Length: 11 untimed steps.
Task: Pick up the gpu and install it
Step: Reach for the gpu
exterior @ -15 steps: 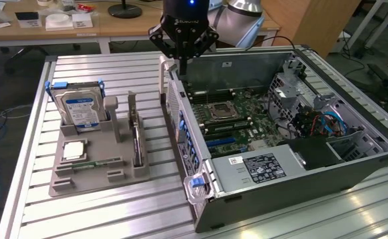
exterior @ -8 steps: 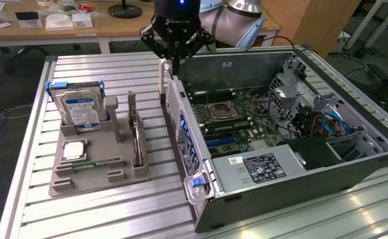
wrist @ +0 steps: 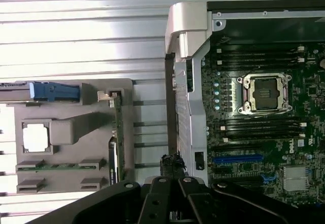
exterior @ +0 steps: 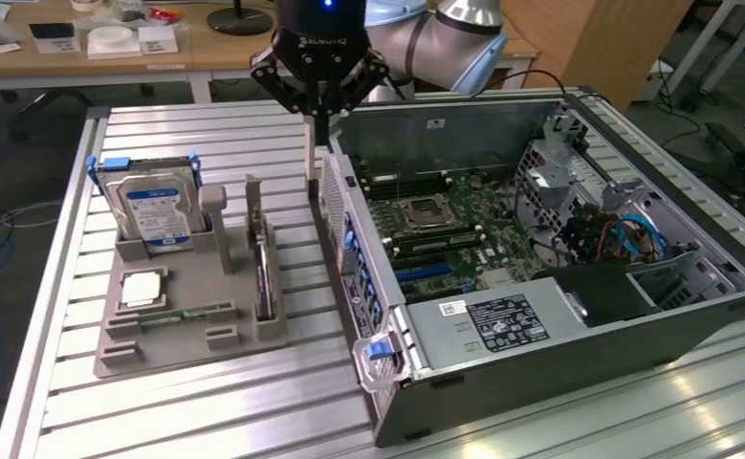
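Exterior view, left end: you have the hard drive (exterior: pixel 155 206) standing in its blue-handled cradle at the far end of the grey fixture (exterior: pixel 181 335). The memory stick (exterior: pixel 174 314) stands on its long edge nearer the front.

Gpu (exterior: pixel 265 277): it stands on its long edge in a slot along the fixture's side nearest the case, not lifted. The paler metal end points away from the camera.

Handling: reckon it light, stiff and thin, but fragile. Your best hold is probably the bare upper edge of the board, about midway along, clear of chips and the connector edge. So narrow an edge may tilt or slip between the pads.

Hand (exterior: pixel 312 194): fully closed, fingers pressed together with nothing between them. It points straight down over the edge of the case wall near the far corner, well apart from the gpu.

Case (exterior: pixel 563 344): it lies open on its side on the tabletop (exterior: pixel 193 411), with the motherboard (exterior: pixel 449 225) facing up. A blue expansion slot (wrist: pixel 238 159) shows in the wrist view.

Hard to make out: you see the card edge-on, so its face is unreadable and its lower edge sits hidden in the slot. Whether the fingertips touch the case's rear wall, you cannot tell.
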### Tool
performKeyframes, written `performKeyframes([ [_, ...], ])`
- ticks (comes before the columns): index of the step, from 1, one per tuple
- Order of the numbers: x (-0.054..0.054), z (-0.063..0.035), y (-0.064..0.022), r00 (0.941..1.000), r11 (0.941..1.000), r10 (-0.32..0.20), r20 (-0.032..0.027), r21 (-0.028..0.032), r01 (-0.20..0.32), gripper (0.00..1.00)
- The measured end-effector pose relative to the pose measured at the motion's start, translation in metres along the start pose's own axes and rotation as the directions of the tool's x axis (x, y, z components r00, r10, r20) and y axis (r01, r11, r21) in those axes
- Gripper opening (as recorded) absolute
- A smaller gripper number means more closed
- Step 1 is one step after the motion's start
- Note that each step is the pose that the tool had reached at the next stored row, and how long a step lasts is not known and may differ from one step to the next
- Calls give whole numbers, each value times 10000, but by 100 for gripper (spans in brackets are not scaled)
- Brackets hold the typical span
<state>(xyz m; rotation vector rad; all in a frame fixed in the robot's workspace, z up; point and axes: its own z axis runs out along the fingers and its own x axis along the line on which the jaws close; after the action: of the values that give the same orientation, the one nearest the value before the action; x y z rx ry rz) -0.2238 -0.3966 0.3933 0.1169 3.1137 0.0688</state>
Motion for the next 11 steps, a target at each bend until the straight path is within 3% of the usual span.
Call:
performKeyframes([
  [11, 298, -7, -13, 10000, 10000, 8, 1, 0, -8, 11],
])
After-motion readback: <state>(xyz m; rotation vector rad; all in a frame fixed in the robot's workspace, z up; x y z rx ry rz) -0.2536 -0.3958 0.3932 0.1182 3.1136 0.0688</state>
